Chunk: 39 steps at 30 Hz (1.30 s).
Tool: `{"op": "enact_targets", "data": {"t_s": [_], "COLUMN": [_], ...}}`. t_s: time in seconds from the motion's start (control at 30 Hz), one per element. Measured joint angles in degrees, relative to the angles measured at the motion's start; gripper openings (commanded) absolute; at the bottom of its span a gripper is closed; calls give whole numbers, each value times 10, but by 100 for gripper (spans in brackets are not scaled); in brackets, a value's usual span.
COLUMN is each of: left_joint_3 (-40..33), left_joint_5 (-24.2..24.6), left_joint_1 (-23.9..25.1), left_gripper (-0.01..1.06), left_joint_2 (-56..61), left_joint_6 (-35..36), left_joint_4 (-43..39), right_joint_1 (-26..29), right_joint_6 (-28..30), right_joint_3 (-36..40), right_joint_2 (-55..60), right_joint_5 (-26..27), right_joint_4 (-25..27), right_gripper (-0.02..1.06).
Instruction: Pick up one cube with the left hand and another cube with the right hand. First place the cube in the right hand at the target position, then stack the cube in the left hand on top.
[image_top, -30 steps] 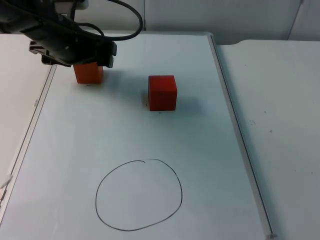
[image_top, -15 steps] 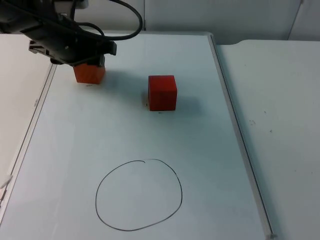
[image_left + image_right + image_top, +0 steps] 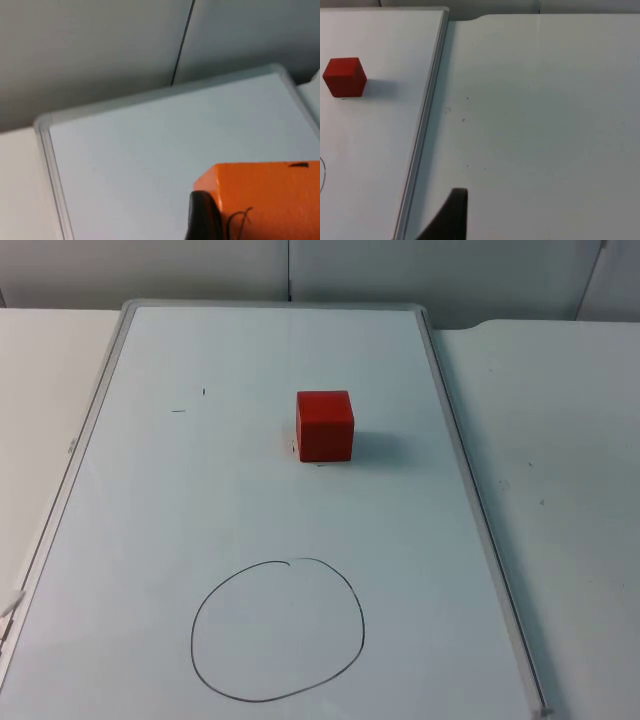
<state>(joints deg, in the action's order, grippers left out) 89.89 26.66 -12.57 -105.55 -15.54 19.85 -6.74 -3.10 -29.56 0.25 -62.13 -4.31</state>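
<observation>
A red cube (image 3: 324, 425) rests on the whiteboard (image 3: 200, 490) near its middle, and the right wrist view has the same red cube (image 3: 344, 76) far off beyond the board's frame. An orange cube (image 3: 265, 195) is held above the board's far corner with my left gripper (image 3: 255, 222) shut on it; one black fingertip (image 3: 201, 217) presses its side. A hand-drawn black circle (image 3: 278, 630) marks the board's near part. My right gripper (image 3: 452, 217) waits over the bare table to the right of the board.
The whiteboard's metal frame (image 3: 462, 470) runs along its right side, with white table (image 3: 560, 490) beyond it. The grey partition wall (image 3: 100, 45) stands just behind the board's far edge.
The left arm and the orange cube, at the board's far left a moment ago, have gone up out of the top view. The red cube has not moved.
</observation>
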Motion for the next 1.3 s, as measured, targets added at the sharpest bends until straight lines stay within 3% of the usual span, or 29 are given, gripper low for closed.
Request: {"op": "enact_targets", "data": {"t_s": [0.1, 0.2, 0.4, 0.6, 0.77, 0.87, 0.9, 1.0, 1.3], "left_joint_3": [0, 0, -6, -113, -237, -357, -357, -450, -577], "left_joint_5": [21, 74, 120, 129, 96, 60, 60, 51, 49], "left_joint_1": [0, 0, 0, 0, 0, 0, 0, 0, 0], "left_gripper": [2, 0, 0, 0, 0, 0, 0, 0, 0], "left_joint_2": [60, 148, 230, 350, 455, 558, 558, 639, 791], "left_joint_6": [24, 44, 51, 93, 129, 155, 155, 165, 242], "left_joint_4": [-35, -82, -110, -149, -151, -153, -153, -154, -216], "right_joint_1": [0, 0, 0, 0, 0, 0, 0, 0, 0], "right_joint_6": [0, 0, 0, 0, 0, 0, 0, 0, 0], "right_joint_3": [0, 0, 0, 0, 0, 0, 0, 0, 0], "right_joint_2": [0, 0, 0, 0, 0, 0, 0, 0, 0], "right_joint_5": [0, 0, 0, 0, 0, 0, 0, 0, 0], "right_joint_4": [0, 0, 0, 0, 0, 0, 0, 0, 0], "right_gripper": [105, 105, 105, 105, 105, 105, 105, 105, 105]}}
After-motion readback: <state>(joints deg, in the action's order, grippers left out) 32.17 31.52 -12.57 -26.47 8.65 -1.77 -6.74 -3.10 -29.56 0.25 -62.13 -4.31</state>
